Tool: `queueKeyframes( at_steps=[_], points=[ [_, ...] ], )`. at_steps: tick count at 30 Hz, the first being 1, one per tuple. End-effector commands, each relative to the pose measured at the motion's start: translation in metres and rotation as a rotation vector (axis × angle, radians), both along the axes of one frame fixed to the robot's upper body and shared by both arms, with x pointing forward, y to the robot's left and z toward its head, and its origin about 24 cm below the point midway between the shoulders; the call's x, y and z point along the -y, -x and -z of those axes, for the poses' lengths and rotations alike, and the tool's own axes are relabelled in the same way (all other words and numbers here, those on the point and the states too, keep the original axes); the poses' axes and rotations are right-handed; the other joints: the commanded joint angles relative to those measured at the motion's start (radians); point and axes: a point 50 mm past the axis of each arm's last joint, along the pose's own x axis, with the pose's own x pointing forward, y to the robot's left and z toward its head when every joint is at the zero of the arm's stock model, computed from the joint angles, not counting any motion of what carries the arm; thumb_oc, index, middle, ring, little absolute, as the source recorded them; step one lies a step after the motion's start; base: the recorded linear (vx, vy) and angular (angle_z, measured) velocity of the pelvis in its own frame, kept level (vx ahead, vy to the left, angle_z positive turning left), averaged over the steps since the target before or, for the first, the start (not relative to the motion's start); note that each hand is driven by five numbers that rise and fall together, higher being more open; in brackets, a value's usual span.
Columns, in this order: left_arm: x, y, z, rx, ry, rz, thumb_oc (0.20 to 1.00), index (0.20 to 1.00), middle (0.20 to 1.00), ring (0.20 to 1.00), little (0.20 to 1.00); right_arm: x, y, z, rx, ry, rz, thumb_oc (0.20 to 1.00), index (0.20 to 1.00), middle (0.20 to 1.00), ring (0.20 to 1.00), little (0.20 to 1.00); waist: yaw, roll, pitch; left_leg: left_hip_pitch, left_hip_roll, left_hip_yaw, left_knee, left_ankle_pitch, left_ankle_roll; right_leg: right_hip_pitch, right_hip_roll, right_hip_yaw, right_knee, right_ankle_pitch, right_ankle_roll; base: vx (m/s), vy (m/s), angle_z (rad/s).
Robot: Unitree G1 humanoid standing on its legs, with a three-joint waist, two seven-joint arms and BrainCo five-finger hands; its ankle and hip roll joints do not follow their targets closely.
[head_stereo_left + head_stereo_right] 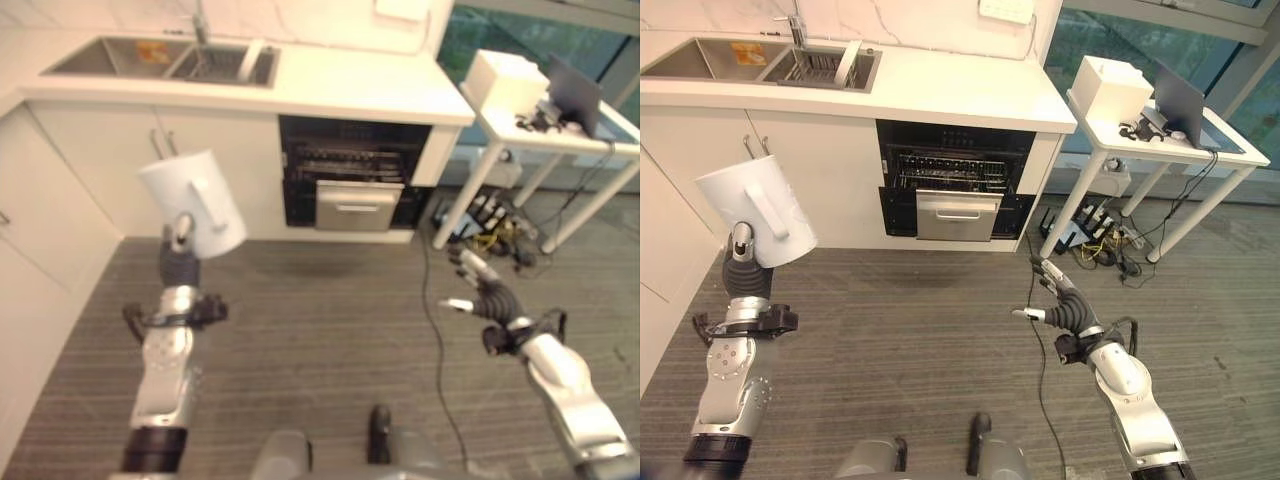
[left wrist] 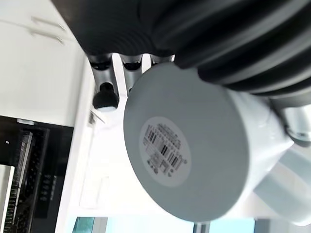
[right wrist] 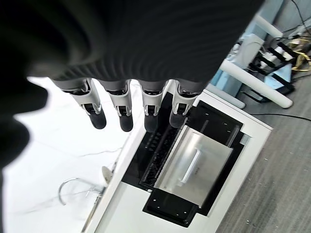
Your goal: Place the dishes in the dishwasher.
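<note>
Your left hand is raised in front of the white cabinets, with its fingers wrapped around a large white mug. The mug is held in the air, tilted, with its handle facing you. In the left wrist view, the mug's flat base faces the camera and carries a round barcode sticker.

Your right hand hangs over the grey striped floor, well to the right of the mug. Its fingers are spread, nearly straight, and hold nothing.

Straight ahead, built into the cabinets under the white table, is the dishwasher. Its dark cavity is open, with a wire rack visible inside and a stainless steel front panel with a handle sitting below the rack. The mug is well apart from the dishwasher, to its left.

At the far left of the table is a steel double sink with a tap.

To the right of the dishwasher stands a separate white side table carrying a white box and an open laptop.
</note>
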Motion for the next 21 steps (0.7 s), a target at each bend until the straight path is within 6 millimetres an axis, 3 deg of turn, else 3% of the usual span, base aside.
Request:
queueKeyframes(
  at_steps=[1,6,8,12,14,17,18,20,21],
  points=[
    [0.010,0.000,-0.043,0.189,-0.117,0.094,0.200,0.200,0.200,0.200,0.200,-0.003,-0.011,-0.027,0.136,-0.021,0.004,1.000,1.000,1.000,1.000,1.000,-0.040,-0.010,-0.039,0.103,-0.049,0.012,-0.187,0.031,-0.004,0.097,0.006,0.035,-0.069,0.130,0.016,0.27,-0.141,0.61],
    [0.006,0.001,-0.045,0.194,-0.125,0.081,0.200,0.200,0.200,0.200,0.200,-0.006,-0.012,-0.026,0.132,-0.026,-0.009,1.000,1.000,1.000,1.000,1.000,-0.048,0.004,-0.043,0.148,-0.074,-0.027,-0.187,0.004,0.007,0.039,0.000,0.051,-0.069,0.128,0.024,0.30,-0.208,0.36],
    [0.005,0.002,-0.044,0.190,-0.122,0.094,0.200,0.200,0.200,0.200,0.200,-0.009,-0.015,-0.029,0.142,-0.032,-0.013,1.000,1.000,1.000,1.000,1.000,-0.046,0.007,-0.054,0.164,-0.065,-0.010,-0.187,-0.006,0.003,0.061,-0.019,0.031,-0.069,0.145,0.028,0.35,-0.326,0.36],
    [0.005,0.000,-0.043,0.189,-0.052,0.149,0.200,0.200,0.200,0.200,0.200,-0.011,-0.021,-0.033,0.156,-0.017,-0.010,1.000,1.000,1.000,1.000,1.000,-0.056,0.017,-0.085,0.207,-0.019,0.035,-0.187,-0.023,-0.012,0.105,-0.007,-0.003,-0.069,0.103,0.019,0.31,-0.328,0.05],
    [0.007,-0.002,-0.043,0.193,-0.016,0.165,0.200,0.200,0.200,0.200,0.200,-0.008,-0.023,-0.034,0.153,-0.006,0.003,1.000,1.000,1.000,1.000,1.000,-0.072,0.026,-0.107,0.249,0.016,0.063,-0.187,-0.024,-0.036,0.126,0.006,-0.021,-0.069,0.072,-0.002,0.32,-0.305,-0.09],
    [0.005,0.003,-0.043,0.217,0.061,0.188,0.200,0.200,0.200,0.200,0.200,-0.001,-0.017,-0.033,0.144,0.014,0.005,1.000,1.000,1.000,1.000,1.000,-0.092,0.041,-0.120,0.288,0.068,0.085,-0.187,0.098,-0.081,0.160,0.051,-0.029,-0.069,0.029,-0.046,0.31,-0.307,0.06],
    [0.005,0.005,-0.041,0.220,0.086,0.191,0.200,0.200,0.200,0.200,0.200,0.002,-0.013,-0.032,0.141,0.016,0.006,1.000,1.000,1.000,1.000,1.000,-0.092,0.039,-0.123,0.301,0.067,0.077,-0.187,0.195,-0.100,0.178,0.073,-0.018,-0.069,0.010,-0.067,0.30,-0.307,-0.20],
    [0.003,0.011,-0.035,0.217,0.117,0.187,0.200,0.200,0.200,0.200,0.200,0.008,-0.007,-0.029,0.129,0.020,0.001,1.000,1.000,1.000,1.000,1.000,-0.083,0.021,-0.118,0.309,0.045,0.075,-0.165,0.323,-0.123,0.213,0.088,0.016,-0.069,-0.020,-0.097,0.31,-0.283,-0.32],
    [0.003,0.014,-0.033,0.214,0.118,0.182,0.200,0.200,0.200,0.200,0.200,0.009,-0.004,-0.027,0.122,0.028,0.000,1.000,1.000,1.000,1.000,1.000,-0.078,0.015,-0.109,0.261,0.034,0.066,-0.092,0.340,-0.123,0.231,0.093,0.029,-0.069,-0.026,-0.107,0.23,-0.206,-0.47]
  ],
)
